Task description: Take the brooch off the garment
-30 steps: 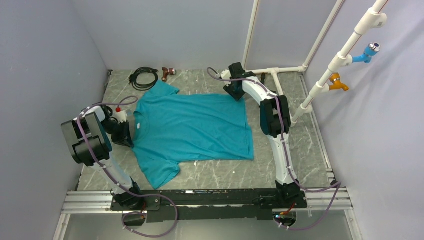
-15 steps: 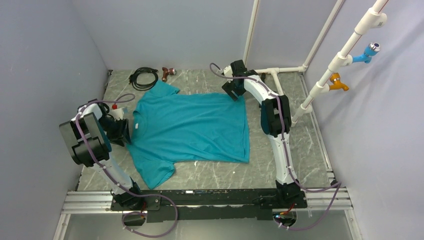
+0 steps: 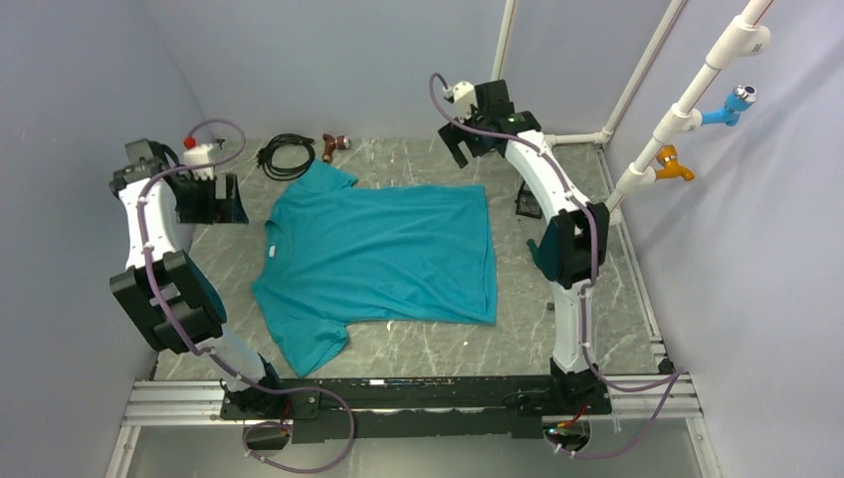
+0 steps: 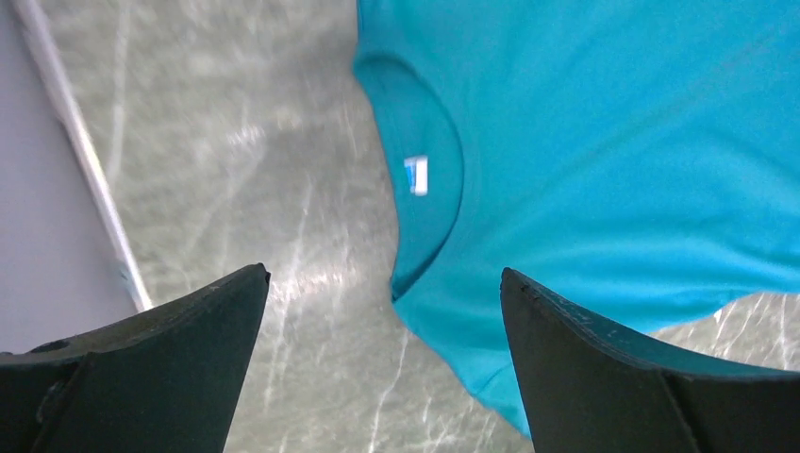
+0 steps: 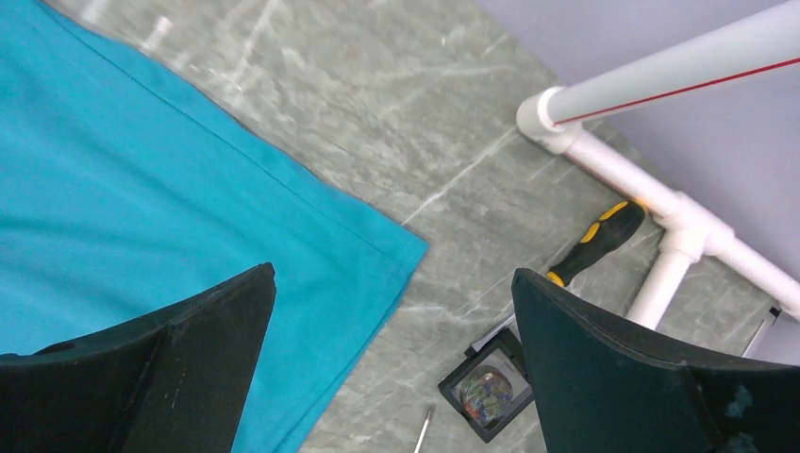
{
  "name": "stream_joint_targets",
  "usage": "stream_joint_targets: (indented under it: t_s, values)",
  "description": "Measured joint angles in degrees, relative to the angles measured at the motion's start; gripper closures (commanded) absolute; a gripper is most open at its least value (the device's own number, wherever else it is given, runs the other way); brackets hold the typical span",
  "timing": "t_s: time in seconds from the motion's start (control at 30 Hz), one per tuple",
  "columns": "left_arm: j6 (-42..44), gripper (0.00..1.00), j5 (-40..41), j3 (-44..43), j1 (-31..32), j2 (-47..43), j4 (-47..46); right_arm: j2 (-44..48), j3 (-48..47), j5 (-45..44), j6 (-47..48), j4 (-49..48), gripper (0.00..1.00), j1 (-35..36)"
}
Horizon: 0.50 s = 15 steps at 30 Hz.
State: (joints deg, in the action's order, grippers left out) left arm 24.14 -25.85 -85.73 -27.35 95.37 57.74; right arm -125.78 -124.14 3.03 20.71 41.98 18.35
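The left gripper (image 4: pixel 384 272) and right gripper (image 5: pixel 392 270) hang raised, jaws wide and empty. The garment (image 3: pixel 383 249) lies flat, centred. The brooch (image 5: pixel 486 389), apparently the disc near the far-right corner, sits off the fabric. Removal looks complete; next, verify and retract.

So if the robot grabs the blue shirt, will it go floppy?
Probably floppy: the shirt lies flat against the table like thin cloth. It is likely light too, so a pinch would lift one bit while the rest sags and drags.
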Motion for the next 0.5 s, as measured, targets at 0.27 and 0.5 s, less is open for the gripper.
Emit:
stream_joint_targets:
  t_s: [0.27,0.5]
  values:
    - [-1.9,0.01,-1.2,-15.8,1.7,-0.2,0.7,18.7,12.4,6.3,-4.7,-3.6,0.00,-0.2]
    - [-1.4,0.00,4.3,-9.9,10.1,-7.1,-2.6,35.7,34.0,9.8,-9.6,-6.9,0.00,-3.0]
